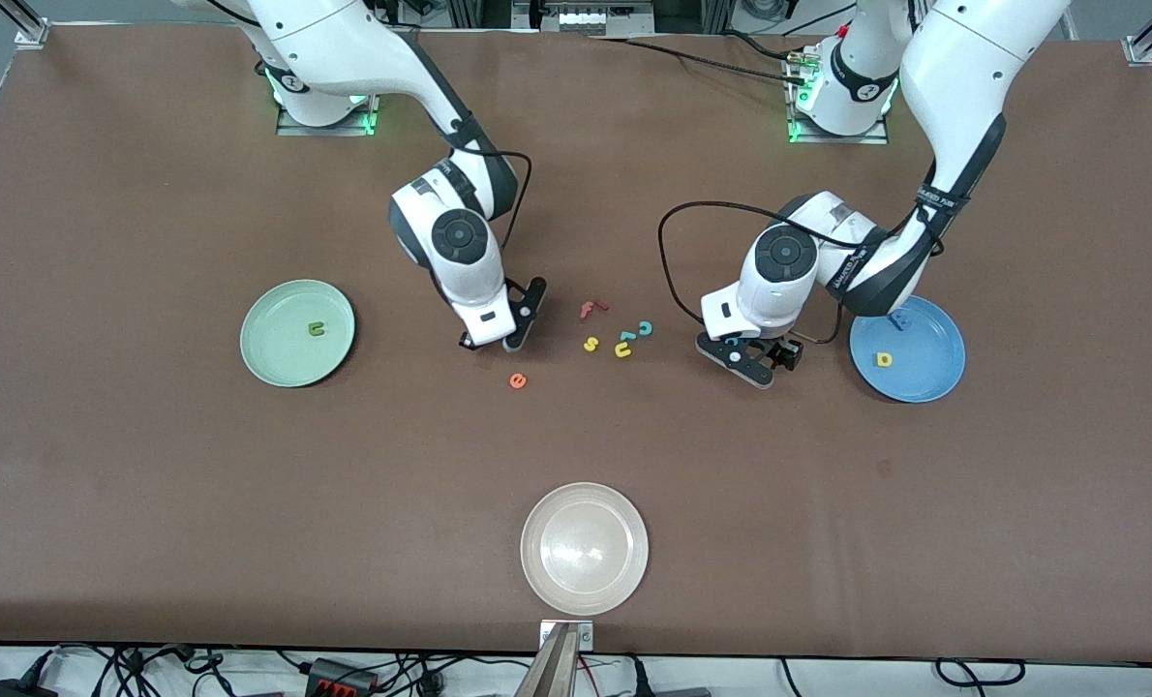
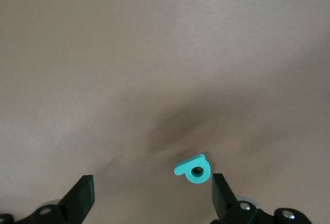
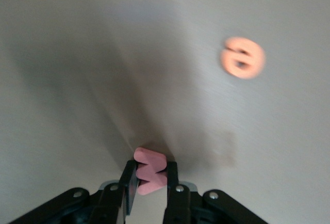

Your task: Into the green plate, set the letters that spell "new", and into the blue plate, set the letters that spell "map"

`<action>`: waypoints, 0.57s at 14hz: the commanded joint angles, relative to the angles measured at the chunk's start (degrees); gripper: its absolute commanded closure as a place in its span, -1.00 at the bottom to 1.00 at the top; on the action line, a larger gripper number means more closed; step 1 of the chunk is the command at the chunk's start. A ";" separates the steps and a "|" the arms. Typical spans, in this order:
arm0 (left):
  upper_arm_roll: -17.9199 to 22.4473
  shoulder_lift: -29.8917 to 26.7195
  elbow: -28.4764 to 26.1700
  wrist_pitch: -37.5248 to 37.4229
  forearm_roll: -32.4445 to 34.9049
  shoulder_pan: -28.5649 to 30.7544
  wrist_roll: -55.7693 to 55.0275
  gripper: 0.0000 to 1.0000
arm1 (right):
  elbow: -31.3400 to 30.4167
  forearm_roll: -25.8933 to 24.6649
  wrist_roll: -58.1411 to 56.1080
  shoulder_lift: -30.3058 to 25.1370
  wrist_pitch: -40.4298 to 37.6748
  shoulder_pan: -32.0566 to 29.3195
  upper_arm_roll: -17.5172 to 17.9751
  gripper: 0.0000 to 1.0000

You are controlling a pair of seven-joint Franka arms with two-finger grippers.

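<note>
Brown matting covers the table [image 1: 150, 484] where two white Franka arms sort tiny foam letters into plates. Toward the right arm's end, the round pale mint-green shallow plate [image 1: 276, 360] holds one olive-green foam "n" [image 1: 317, 329]. The right end effector [image 3: 151, 178], low over the table beside the scattered letters, is clamped on a small pinkish-red foam "w" [image 3: 149, 170], its two fingers pinching the letter's outer edges. A small orange foam "e" [image 1: 518, 381] lies on the table near that end effector, nearer the front camera than the rest of the cluster. Toward the left arm's end, the round bright blue shallow plate [image 1: 924, 378] carries a yellow foam "p" [image 1: 884, 360]; a bluish shape in the plate is partly hidden by the arm. The left end effector [image 2: 152, 201] hangs low beside that plate with its fingers spread wide and gripping nothing, a small teal foam "a" [image 2: 194, 169] lying between them on the table. Red, yellow and teal spare letters [image 1: 615, 334] sit between the arms, and a round cream plate [image 1: 537, 571] rests nearest the camera. Such foam looks light, soft and springy, so a gentle pinch across the outer edges should suffice; a hard squeeze could bend it or pop it loose.
</note>
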 commanded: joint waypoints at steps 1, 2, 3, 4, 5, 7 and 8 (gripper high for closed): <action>-0.97 0.04 0.72 -0.20 1.20 0.56 13.47 -1.00 | -0.65 -1.34 1.31 -4.42 -6.53 -5.42 -0.86 0.77; -2.28 -0.30 0.63 -0.29 1.02 0.91 17.62 -1.00 | -0.65 -1.34 2.62 -6.44 -11.09 -7.97 -1.04 0.77; -3.60 -0.39 0.63 -0.38 1.02 1.69 21.58 -1.00 | -0.74 -1.34 4.64 -8.55 -15.40 -10.70 -1.13 0.77; -4.31 -0.31 0.63 -0.38 1.11 3.09 26.14 -1.00 | -1.18 -1.52 6.05 -10.39 -18.66 -13.33 -1.13 0.77; -5.45 0.04 0.63 -0.38 1.11 4.07 32.11 -1.00 | -2.31 -1.60 6.41 -11.98 -20.78 -16.23 -1.22 0.75; -5.72 0.83 0.63 -0.20 1.11 4.69 44.15 -1.00 | -7.92 -1.34 7.20 -14.71 -20.11 -21.95 -1.22 0.74; -5.81 1.18 0.55 -0.38 1.11 5.47 49.25 -1.00 | -10.12 -1.34 7.21 -15.33 -19.58 -23.28 -1.22 0.74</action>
